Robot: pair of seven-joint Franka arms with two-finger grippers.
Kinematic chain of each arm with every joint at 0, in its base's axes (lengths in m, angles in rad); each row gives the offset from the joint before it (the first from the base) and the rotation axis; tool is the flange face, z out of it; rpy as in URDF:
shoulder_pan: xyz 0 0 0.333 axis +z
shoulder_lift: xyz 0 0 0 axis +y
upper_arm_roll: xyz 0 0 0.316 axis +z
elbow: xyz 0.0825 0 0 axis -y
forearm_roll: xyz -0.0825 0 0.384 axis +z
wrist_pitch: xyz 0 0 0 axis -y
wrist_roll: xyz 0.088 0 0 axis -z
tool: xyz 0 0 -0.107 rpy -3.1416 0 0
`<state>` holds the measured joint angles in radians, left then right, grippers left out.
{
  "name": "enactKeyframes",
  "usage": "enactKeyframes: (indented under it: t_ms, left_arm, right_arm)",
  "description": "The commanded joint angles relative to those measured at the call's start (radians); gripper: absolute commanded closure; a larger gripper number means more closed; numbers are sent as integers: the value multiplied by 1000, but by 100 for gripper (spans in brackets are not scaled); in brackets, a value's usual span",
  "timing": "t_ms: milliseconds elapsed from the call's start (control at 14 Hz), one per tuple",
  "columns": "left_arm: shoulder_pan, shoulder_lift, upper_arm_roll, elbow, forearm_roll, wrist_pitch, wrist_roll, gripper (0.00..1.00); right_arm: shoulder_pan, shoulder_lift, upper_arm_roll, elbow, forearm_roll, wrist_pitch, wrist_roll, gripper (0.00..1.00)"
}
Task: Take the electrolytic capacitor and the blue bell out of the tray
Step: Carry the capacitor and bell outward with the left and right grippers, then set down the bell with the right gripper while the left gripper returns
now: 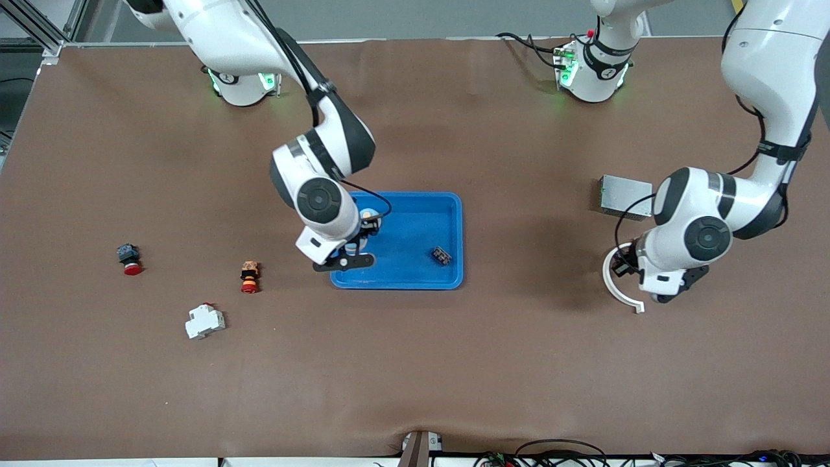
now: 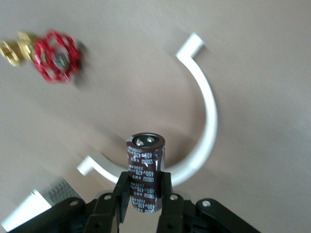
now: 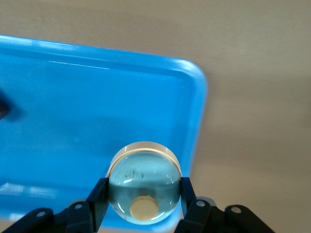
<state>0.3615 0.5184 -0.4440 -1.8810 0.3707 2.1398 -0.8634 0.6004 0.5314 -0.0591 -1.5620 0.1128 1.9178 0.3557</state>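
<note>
1. While the right gripper hangs over the tray, its fingers are clamped on the bell, a smooth blue dome with a pale rim, taken across its widest part.
2. Judged by its glossy curved surface, the bell will be light, stiff and slippery; a hold low on the dome, near the rim, should slip least.
3. Left gripper: over the table toward the left arm's end, well apart from the tray, fingers closed on the lower body of the capacitor.
4. Capacitor: a rigid dark cylinder in a printed sleeve, probably light; its straight sides suit a grip across the body, clear of the terminals on the end face.
5. Below it lie a white arc and, beside that, a red valve.
6. A small dark part lies in the tray.
</note>
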Motion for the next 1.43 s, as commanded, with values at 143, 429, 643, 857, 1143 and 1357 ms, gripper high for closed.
enactKeyframes:
  t_ms: [143, 429, 643, 857, 1143, 1357]
  left_arm:
    - [80, 69, 2, 20, 63, 75, 119, 100]
    - [106, 103, 2, 19, 129, 115, 133, 71]
    - [106, 80, -4, 19, 126, 106, 132, 0]
    - [106, 36, -33, 8, 117, 86, 135, 0]
    - [105, -26, -126, 13, 61, 25, 104, 0]
    - [103, -43, -223, 17, 11, 15, -18, 0]
  right_arm:
    - [-140, -131, 10, -39, -64, -132, -242, 88]
    - [-337, -171, 10, -39, -74, -186, -602, 88]
    - [-491, -160, 10, -39, -82, -175, -867, 88]
    - [-577, -145, 10, -39, -110, -154, -987, 88]
    - [-649, -67, 8, -56, -136, 8, -1150, 88]
    - [-648, -64, 8, -145, -162, 148, -1161, 88]
